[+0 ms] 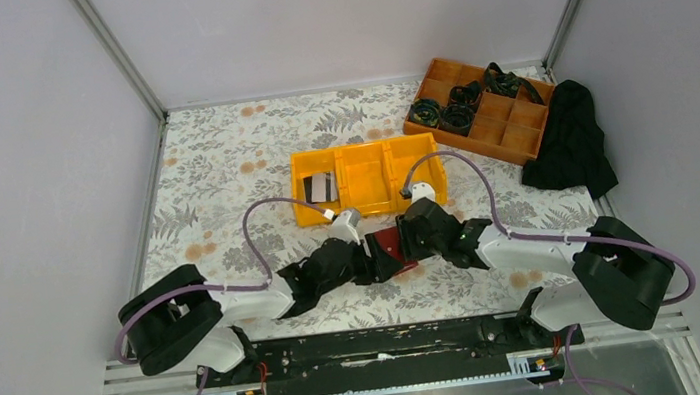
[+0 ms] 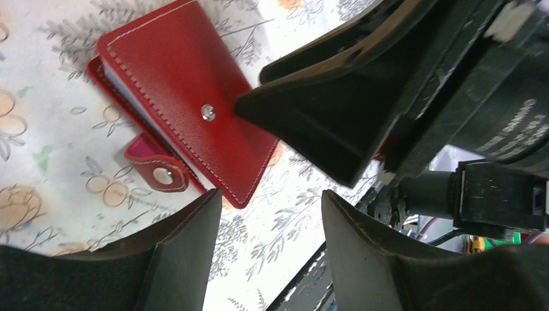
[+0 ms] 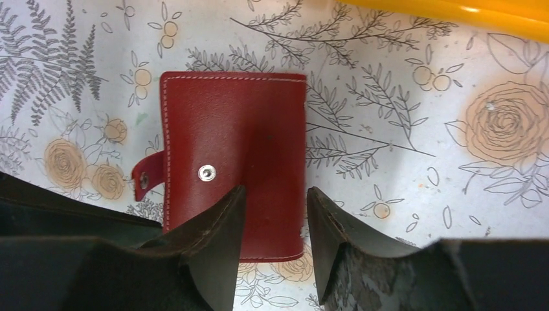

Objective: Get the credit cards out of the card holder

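Note:
The red card holder (image 1: 393, 245) lies closed on the floral table between my two grippers, its snap tab (image 2: 162, 175) undone. It also shows in the left wrist view (image 2: 188, 103) and the right wrist view (image 3: 220, 123). My left gripper (image 2: 272, 197) is open and empty, just off the holder's near corner. My right gripper (image 3: 276, 191) is open and empty, its fingers either side of the holder's spine edge from above. A grey-white and black card (image 1: 321, 188) lies in the left compartment of the yellow bin (image 1: 372, 205). No card shows inside the holder.
An orange-brown divided tray (image 1: 509, 128) with black coiled items stands at the back right. A black cloth (image 1: 570, 135) lies beside it. The yellow bin's rim (image 3: 453, 10) is just behind the holder. Walls enclose the table on three sides.

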Controlling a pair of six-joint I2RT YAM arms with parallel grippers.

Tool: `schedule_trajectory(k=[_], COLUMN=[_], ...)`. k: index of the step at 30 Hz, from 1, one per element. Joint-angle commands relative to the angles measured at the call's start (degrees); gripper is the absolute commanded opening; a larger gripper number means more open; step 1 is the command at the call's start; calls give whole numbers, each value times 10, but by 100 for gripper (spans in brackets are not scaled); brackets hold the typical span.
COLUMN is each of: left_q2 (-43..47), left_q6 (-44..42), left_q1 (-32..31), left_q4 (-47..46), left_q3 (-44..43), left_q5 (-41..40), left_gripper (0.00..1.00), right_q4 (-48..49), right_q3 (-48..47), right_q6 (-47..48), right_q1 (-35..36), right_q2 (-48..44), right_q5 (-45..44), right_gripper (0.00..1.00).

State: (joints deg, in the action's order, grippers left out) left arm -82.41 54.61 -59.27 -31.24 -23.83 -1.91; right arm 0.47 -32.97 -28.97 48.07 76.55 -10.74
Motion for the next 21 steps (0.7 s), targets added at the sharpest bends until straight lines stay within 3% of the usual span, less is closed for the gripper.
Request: schedule_trajectory(k=[1, 16, 18, 21], left_q2=[-14, -80, -89, -102], left_q6=[-19, -21, -12, 3], left_q1=[-4, -4, -4, -4], left_q4=[-36, -93, -106, -115], left_q3=[-34, -62, -58, -54], left_q5=[3, -7, -12, -23], left_gripper=[65, 64, 56, 29], right_q4=[39, 81, 92, 104], right_q3=[7, 45, 50, 56], right_q6=[-4, -14, -18, -24], right_q1=[-3, -18, -20, -20], right_q2=[3, -21, -15, -9], right_q5=[33, 85, 95, 104], right_gripper=[48, 48, 48, 48])
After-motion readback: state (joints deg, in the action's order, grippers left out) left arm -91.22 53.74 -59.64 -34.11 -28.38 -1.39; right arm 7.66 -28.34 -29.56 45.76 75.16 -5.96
